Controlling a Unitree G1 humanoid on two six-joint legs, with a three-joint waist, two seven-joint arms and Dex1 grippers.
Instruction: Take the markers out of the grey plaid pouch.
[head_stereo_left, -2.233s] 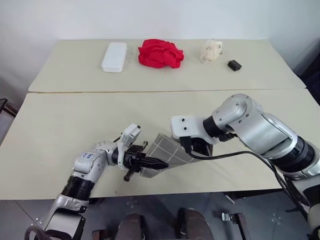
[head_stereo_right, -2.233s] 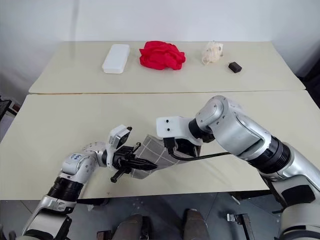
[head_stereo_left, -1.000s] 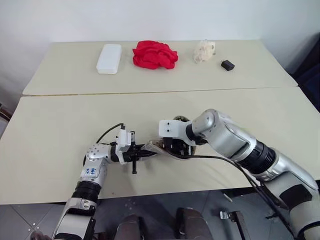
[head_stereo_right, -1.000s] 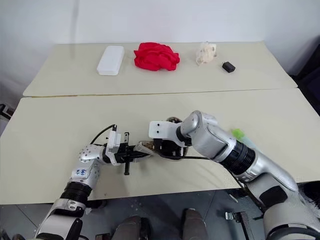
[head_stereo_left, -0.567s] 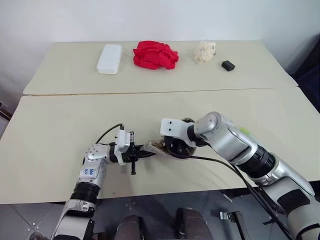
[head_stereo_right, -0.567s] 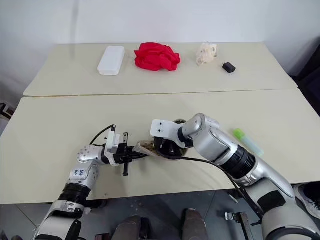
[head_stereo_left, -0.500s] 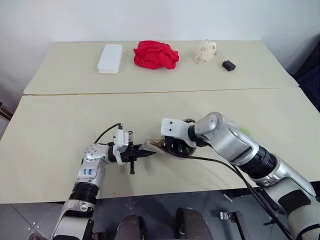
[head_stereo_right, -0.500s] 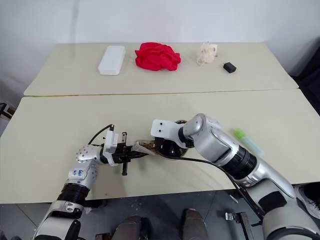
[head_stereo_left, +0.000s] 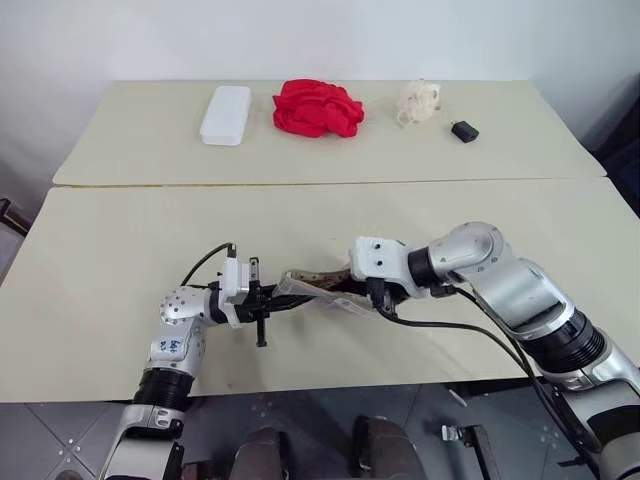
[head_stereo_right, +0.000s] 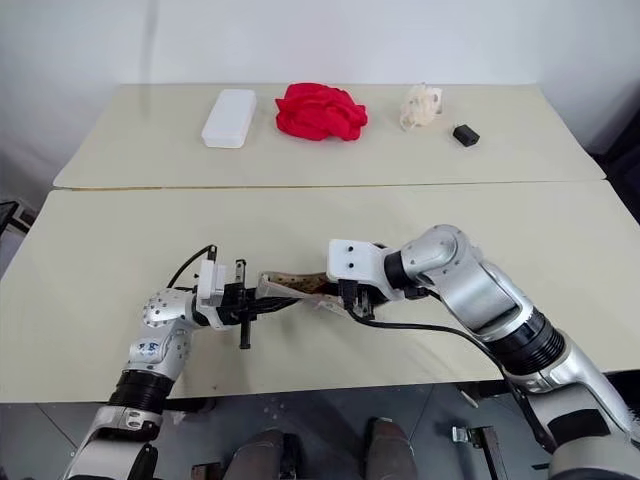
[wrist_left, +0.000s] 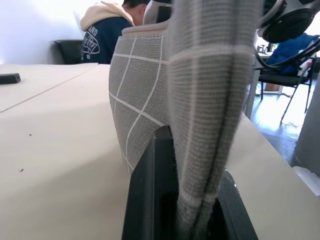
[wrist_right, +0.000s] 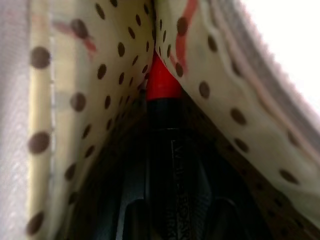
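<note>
**Grey plaid pouch pinched at one end, one marker in my right grip**

Grey fabric with thin white grid lines runs between my two grippers. My left gripper (head_stereo_left: 268, 302) is clamped tight on one end of the grey plaid pouch (head_stereo_left: 318, 288); in the left wrist view that cloth stands pinched between my black fingers (wrist_left: 150, 195). My right gripper (head_stereo_right: 352, 297) is pushed into the pouch's open mouth, its fingers narrowed around a black marker with a red tip (wrist_right: 163, 165), surrounded by cream lining with dark dots. The pouch hangs lifted just above the near table (head_stereo_left: 120, 260), a bare beige top with open room on every side of my arms and its front edge close below them. A seam separates it from the far table (head_stereo_left: 540, 130), where four things lie in a row, well apart from me: one white case (head_stereo_left: 226, 114), one red cloth (head_stereo_left: 319, 108), one pale crumpled object (head_stereo_left: 419, 103) and one small black object (head_stereo_left: 465, 130). A white wall backs the tables. One seated person in a dark hooded top (wrist_left: 105, 31) appears in the left wrist view.
</note>
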